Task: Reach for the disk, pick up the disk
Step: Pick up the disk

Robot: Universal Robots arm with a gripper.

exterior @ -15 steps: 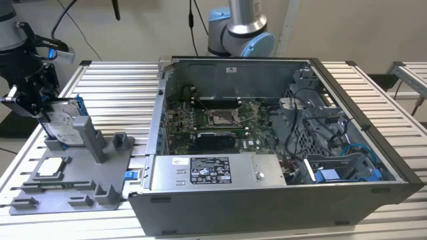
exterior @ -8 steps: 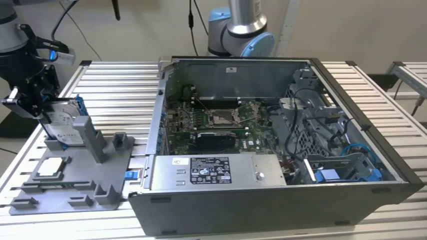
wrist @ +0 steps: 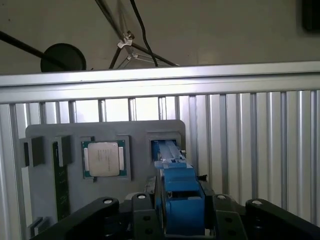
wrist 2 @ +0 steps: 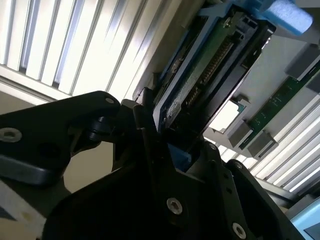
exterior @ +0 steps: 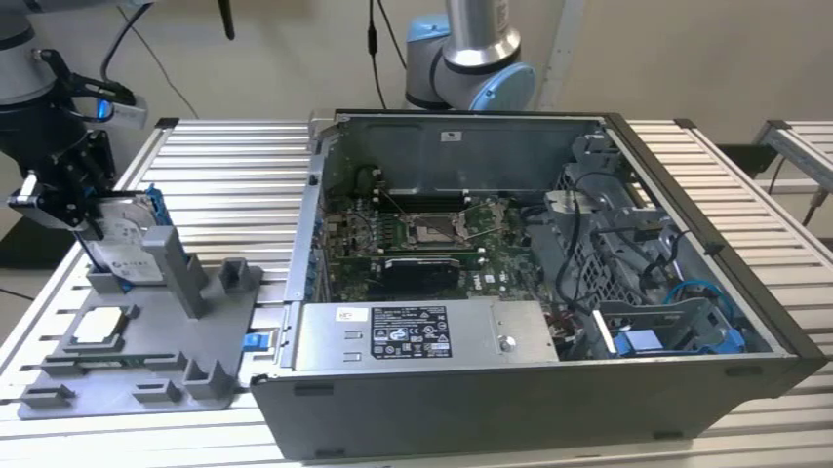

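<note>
1. Disk (exterior: 127,239): a flat silver-gray metal slab with a white label on its face and a blue plastic bracket along its edges. It stands on edge at the back of the tray, at the exterior view's left. The second wrist view shows its other face, a green circuit board with a connector row.
2. Gripper (exterior: 89,226): black, matte and angular, with bolted links. Its jaws are closed against the two sides of the blue bracket, so it grips the disk. In the first wrist view the bracket sits snugly between the fingers (wrist: 146,207).
3. Tray (exterior: 143,370): gray molded plastic with recessed pockets and raised blocks. A tall gray post (exterior: 176,268) rises just beside the disk.
4. Chip (exterior: 104,327): a small square of flat silver, lying in a tray pocket near the disk's foot.
5. Table (exterior: 234,166): ribbed aluminum slats, bright and reflective. There is bare surface behind the tray.
6. Case (exterior: 521,390): a gray sheet-metal box, open on top, with a green board (exterior: 430,234) inside. Its side wall stands just beside the tray, apart from the disk. The air above the disk is taken up by the gripper.
</note>
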